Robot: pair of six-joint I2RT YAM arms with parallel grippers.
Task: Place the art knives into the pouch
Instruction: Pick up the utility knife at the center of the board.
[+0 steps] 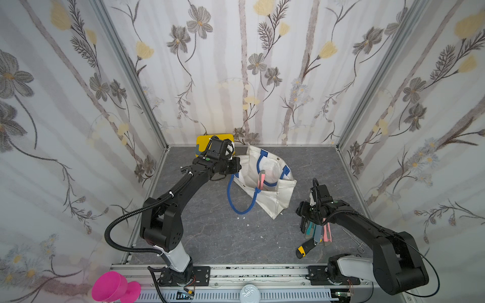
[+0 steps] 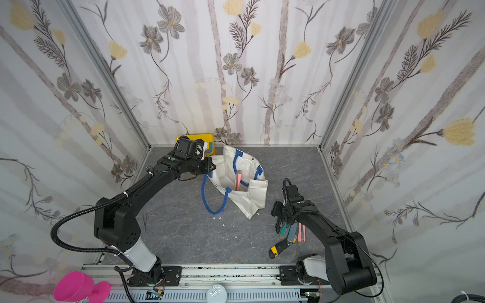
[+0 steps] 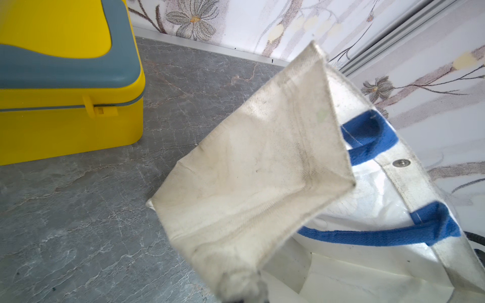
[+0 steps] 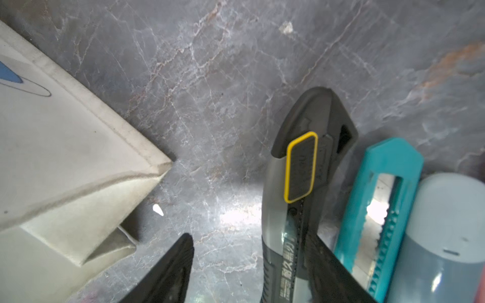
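Note:
The off-white pouch [image 1: 273, 195] [image 2: 248, 196] with blue rope handles lies mid-table, its mouth held up and open. My left gripper [image 1: 237, 167] [image 2: 211, 166] is shut on the pouch's rim [image 3: 262, 170]; its jaws are hidden by the cloth in the left wrist view. A pink knife [image 1: 261, 179] stands inside the pouch. My right gripper [image 1: 304, 223] [image 4: 249, 238] hangs low over a pile of knives at the front right, open. A black and grey art knife [image 4: 299, 170] with a yellow ring lies between its fingers, against one; a gap shows at the other.
Beside that knife lie a teal knife [image 4: 380, 210] [image 1: 309, 227], a grey-blue one [image 4: 441, 236] and a pink one [image 1: 327, 232]. A yellow-tipped black knife [image 1: 301, 251] and scissors [image 1: 354, 238] lie nearby. A yellow box [image 1: 215, 139] [image 3: 65, 91] stands behind the left gripper.

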